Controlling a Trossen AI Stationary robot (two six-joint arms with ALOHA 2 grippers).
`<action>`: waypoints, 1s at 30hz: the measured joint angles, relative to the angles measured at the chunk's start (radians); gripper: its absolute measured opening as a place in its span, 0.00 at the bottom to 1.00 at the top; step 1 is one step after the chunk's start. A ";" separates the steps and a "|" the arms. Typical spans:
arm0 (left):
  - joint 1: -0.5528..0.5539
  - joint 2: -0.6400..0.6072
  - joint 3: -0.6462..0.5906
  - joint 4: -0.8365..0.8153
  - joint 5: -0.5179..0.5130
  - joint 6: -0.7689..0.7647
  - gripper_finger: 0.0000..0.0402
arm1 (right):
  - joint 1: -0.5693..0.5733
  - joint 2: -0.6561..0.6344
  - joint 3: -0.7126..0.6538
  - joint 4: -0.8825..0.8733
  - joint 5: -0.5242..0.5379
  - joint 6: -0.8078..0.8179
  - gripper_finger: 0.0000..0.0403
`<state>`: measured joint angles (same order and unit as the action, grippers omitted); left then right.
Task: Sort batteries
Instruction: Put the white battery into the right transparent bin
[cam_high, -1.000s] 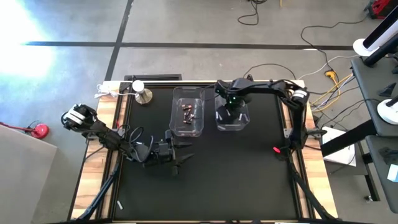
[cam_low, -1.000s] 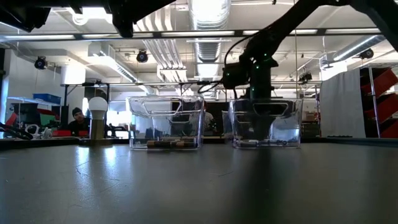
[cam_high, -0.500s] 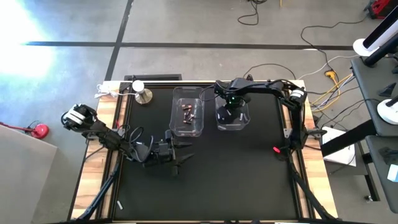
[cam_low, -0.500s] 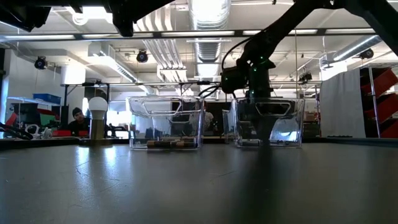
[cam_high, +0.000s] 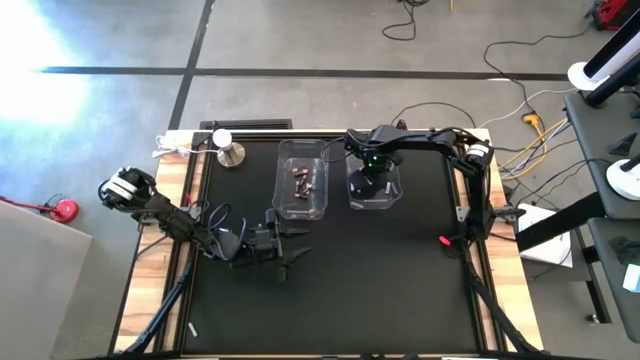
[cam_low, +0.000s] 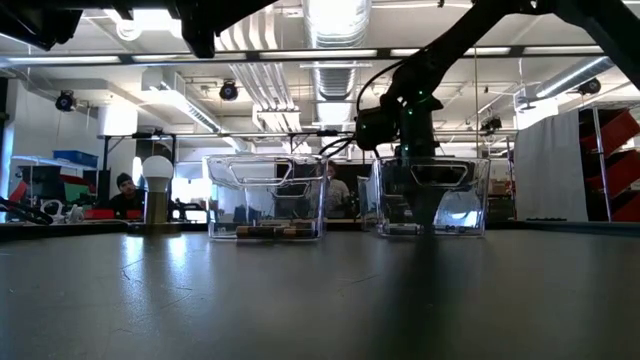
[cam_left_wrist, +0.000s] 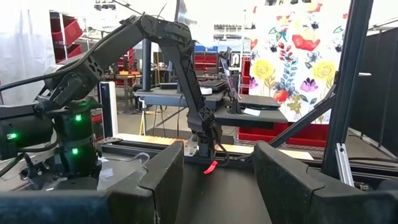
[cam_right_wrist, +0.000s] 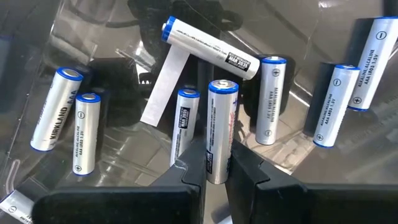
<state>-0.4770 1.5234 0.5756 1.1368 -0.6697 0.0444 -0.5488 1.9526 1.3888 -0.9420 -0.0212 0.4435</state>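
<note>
My right gripper (cam_high: 368, 185) reaches down into the right clear bin (cam_high: 373, 190) and is shut on a white battery (cam_right_wrist: 221, 124). Several more white batteries (cam_right_wrist: 84, 127) lie on that bin's floor around it. The left clear bin (cam_high: 301, 180) holds a few dark reddish batteries (cam_high: 303, 180) on its floor. My left gripper (cam_high: 290, 250) rests low over the black mat near the table's left middle. It is open and holds nothing (cam_left_wrist: 217, 186). My right gripper pinches the white battery between its two fingers (cam_right_wrist: 193, 171), on the battery's rear part (cam_right_wrist: 217, 168). The fingers come from above, pointing down into the bin, and the battery runs along them, sticking out past their tips. Whether its front end touches the bin floor I cannot tell.
A round silver knob-like object with a white top (cam_high: 230, 152) stands at the far left of the mat. The two bins (cam_low: 266, 195) (cam_low: 430, 195) stand side by side at the far middle. The black mat (cam_high: 380, 280) lies bare toward the near edge. A person (cam_low: 123, 195) shows beyond the table.
My right gripper has moved a little within the right bin toward the table's near edge, then held still. The left arm has kept still.
</note>
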 joint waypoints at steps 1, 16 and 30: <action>0.000 0.000 0.001 0.000 0.000 0.000 0.43 | 0.000 0.000 0.000 0.000 0.000 0.000 0.07; 0.000 0.005 0.002 0.000 0.000 0.003 0.43 | 0.000 0.001 -0.001 0.010 -0.001 0.013 0.19; 0.000 0.005 0.002 -0.013 0.030 0.003 0.43 | 0.009 -0.048 -0.005 0.010 0.009 0.012 0.32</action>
<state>-0.4771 1.5284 0.5774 1.1235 -0.6402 0.0471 -0.5394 1.9042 1.3838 -0.9318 -0.0124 0.4554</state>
